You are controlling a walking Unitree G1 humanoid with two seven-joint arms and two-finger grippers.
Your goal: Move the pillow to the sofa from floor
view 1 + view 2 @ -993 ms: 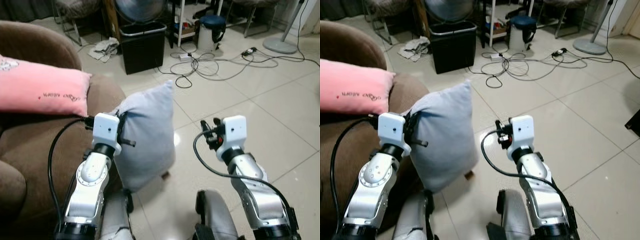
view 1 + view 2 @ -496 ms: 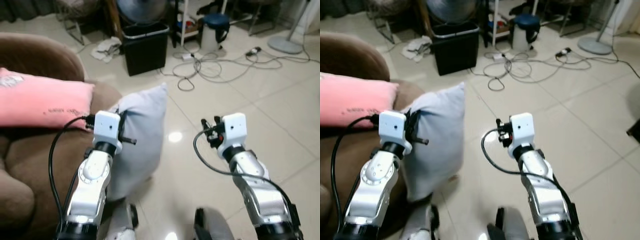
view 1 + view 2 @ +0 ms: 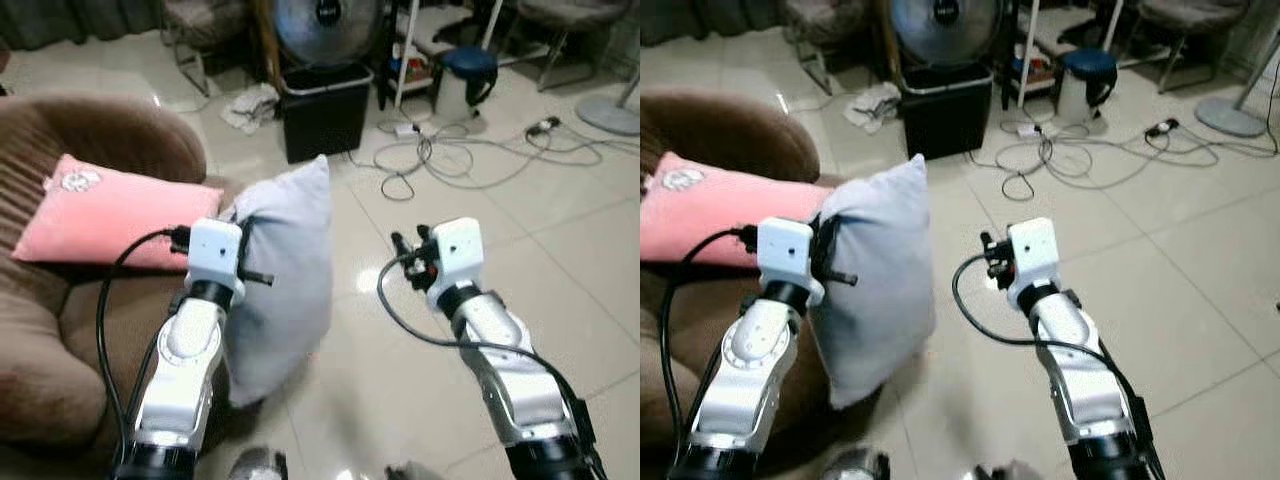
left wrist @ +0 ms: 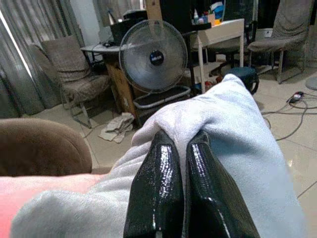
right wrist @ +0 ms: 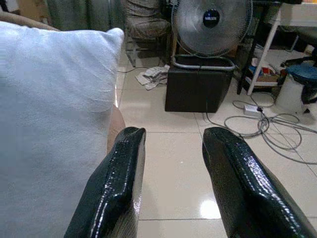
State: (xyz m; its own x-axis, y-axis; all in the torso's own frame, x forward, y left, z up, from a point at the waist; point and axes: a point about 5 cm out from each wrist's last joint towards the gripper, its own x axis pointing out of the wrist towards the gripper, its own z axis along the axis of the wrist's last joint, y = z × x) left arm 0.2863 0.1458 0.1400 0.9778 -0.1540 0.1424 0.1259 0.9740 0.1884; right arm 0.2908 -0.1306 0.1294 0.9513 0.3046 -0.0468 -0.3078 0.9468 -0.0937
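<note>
Beside the brown upholstered sofa point(image 3: 70, 330), the pale grey soft fabric pillow point(image 3: 283, 270) hangs off the floor, pinched at its upper edge by the left tool point(image 4: 179, 158), whose fingers are closed tight on a fold of cloth. It looks light and floppy, so a corner grip should serve, though it may swing. The right tool point(image 5: 173, 163) hovers with fingers spread, empty, just beside it; a pink rectangular cushion point(image 3: 115, 215) takes part of the seat, with free room nearer the arm.

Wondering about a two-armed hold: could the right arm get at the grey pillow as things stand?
Probably yes. The right tool hangs open beside the grey pillow, nothing between them, while the left tool pinches the pillow's edge.
</note>
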